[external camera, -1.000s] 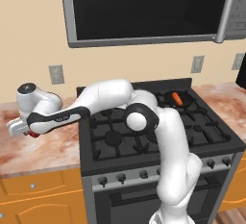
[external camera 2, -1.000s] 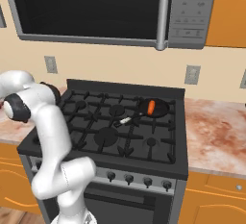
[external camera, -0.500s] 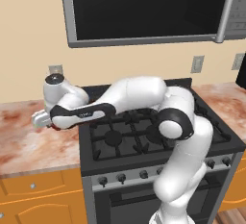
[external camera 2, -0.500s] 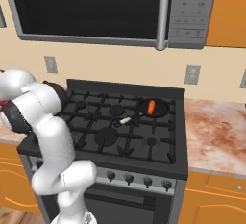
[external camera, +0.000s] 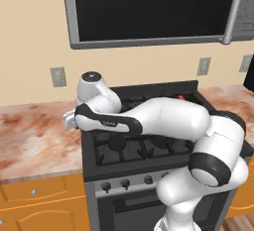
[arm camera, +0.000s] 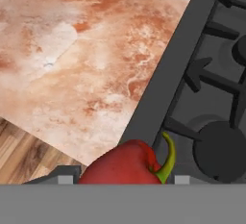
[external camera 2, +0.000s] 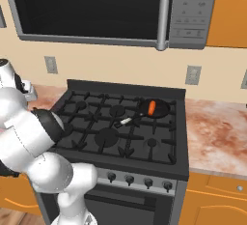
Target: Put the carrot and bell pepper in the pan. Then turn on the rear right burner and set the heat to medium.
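The white arm with dark joints rises at the stove front, bends at a dark elbow and reaches level to its left, ending in the two-finger gripper (external camera: 69, 121) above the seam between the black gas stove (external camera 2: 120, 127) and the mottled reddish stone counter (external camera: 34, 141). Faint writing on the dark wrist band cannot be read.

In the hand view, the dark red, glossy, roundish bell pepper (arm camera: 126, 164) with a green stem sits right at the gripper, between the two grey finger tips, above the stove's edge; the jaws stand partly apart, clamped on it.

The shallow round black frying pan (external camera 2: 155, 109) with a pale handle rests on the rear right burner (external camera 2: 157, 113), well apart from the gripper on the stove's opposite side. The short orange tapered carrot (external camera 2: 152, 107) lies inside it.
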